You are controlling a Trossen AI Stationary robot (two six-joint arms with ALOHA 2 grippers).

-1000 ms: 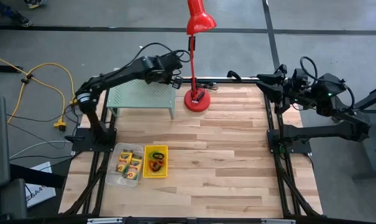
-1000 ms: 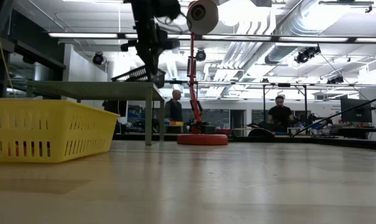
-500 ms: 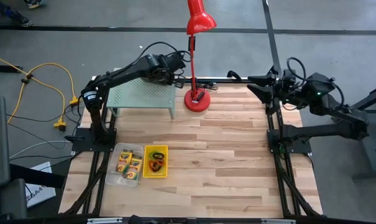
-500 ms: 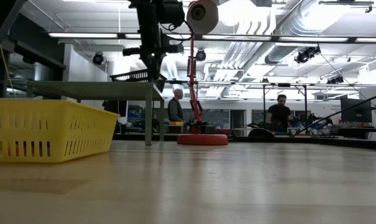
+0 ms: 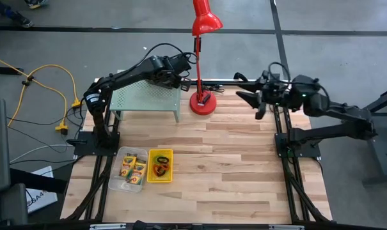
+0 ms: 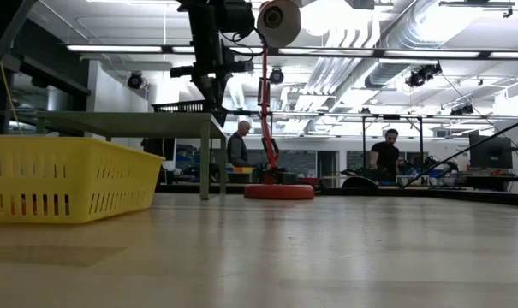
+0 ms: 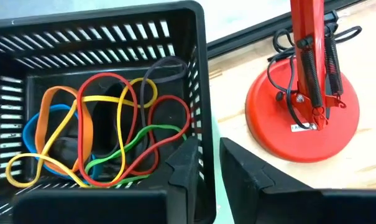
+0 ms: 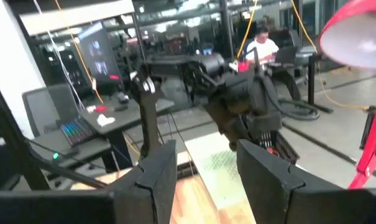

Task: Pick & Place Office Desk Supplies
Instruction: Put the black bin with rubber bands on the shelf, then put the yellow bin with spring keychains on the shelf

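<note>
Right claw [image 5: 249, 101] swung inward; parted

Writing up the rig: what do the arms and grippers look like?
Both arms are dark, black jointed links with loose black cables looping near the wrists. The left gripper and the right gripper each carry two flat, angular black fingers. No markings are visible.
</note>
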